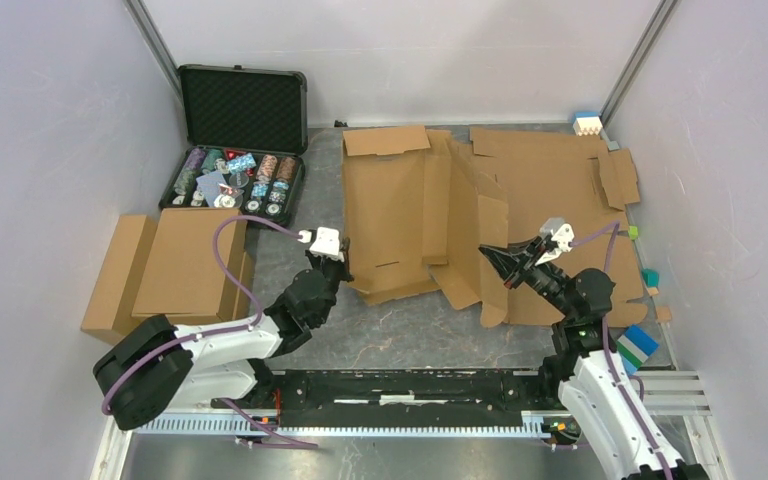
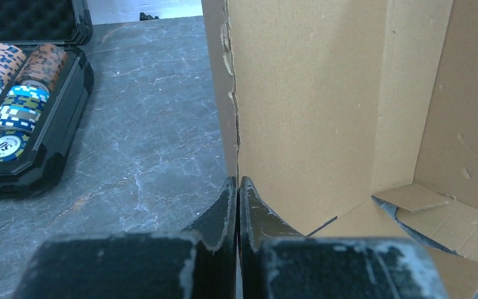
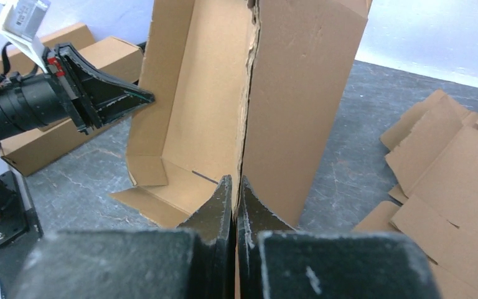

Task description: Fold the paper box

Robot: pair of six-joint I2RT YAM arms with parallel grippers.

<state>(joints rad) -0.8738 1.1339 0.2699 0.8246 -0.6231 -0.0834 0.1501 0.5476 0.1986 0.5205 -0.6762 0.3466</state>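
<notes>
The paper box [image 1: 395, 205] lies mid-table as a brown cardboard sheet with its two long side walls raised. My left gripper [image 1: 346, 270] is shut on the near end of the left wall. In the left wrist view that wall's thin edge [image 2: 233, 118] runs straight into the closed jaws of the left gripper [image 2: 237, 184]. My right gripper [image 1: 484, 250] is shut on the right wall; in the right wrist view the wall's edge [image 3: 248, 93] enters the pinched jaws of the right gripper [image 3: 236, 182]. The left gripper [image 3: 144, 98] shows there at the opposite wall.
An open black case of poker chips [image 1: 235, 150] stands at the back left. Folded cardboard boxes [image 1: 175, 265] lie at the left. Flat cardboard sheets [image 1: 560, 170] spread right of the box. Small coloured blocks [image 1: 638, 345] sit along the right edge.
</notes>
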